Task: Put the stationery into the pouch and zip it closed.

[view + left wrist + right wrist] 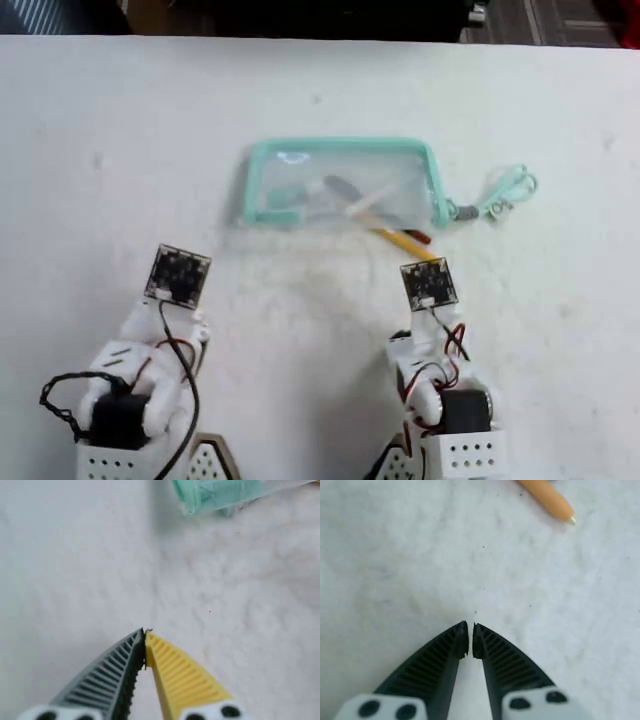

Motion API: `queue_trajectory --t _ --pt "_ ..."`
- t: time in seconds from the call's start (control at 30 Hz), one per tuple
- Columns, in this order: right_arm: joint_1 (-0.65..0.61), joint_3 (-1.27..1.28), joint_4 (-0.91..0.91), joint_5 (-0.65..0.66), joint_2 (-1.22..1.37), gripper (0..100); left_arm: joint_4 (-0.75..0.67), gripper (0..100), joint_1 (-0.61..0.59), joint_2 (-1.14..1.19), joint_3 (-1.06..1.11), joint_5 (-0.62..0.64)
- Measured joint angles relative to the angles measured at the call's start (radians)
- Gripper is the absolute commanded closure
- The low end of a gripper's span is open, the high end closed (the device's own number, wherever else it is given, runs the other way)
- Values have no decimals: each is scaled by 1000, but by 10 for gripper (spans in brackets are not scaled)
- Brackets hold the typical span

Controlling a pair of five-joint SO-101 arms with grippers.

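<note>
A clear pouch (340, 185) with a mint-green rim lies flat in the middle of the white table, several stationery items inside it. An orange pencil (405, 240) sticks out of its near edge onto the table, and its tip (552, 500) appears in the right wrist view. The zip pull with a mint cord (500, 195) lies off the pouch's right end. The left gripper (145, 632) is shut and empty above bare table, near the pouch's corner (210, 495). Just short of the pencil tip, the right gripper (470, 630) is shut and empty.
The table (100, 130) is white and bare around the pouch. Both arms (150, 380) (440, 390) sit at the near edge, each wrist carrying a square black camera board. The table's far edge meets a dark background.
</note>
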Motion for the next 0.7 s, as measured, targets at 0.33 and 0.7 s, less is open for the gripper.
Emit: queue_trajectory --t 0.33,0.7 --pt "0 0 0 0 0 974 0 974 0 -3 -112 0" --pt "0 0 0 0 0 974 -28 972 224 -2 -176 -11"
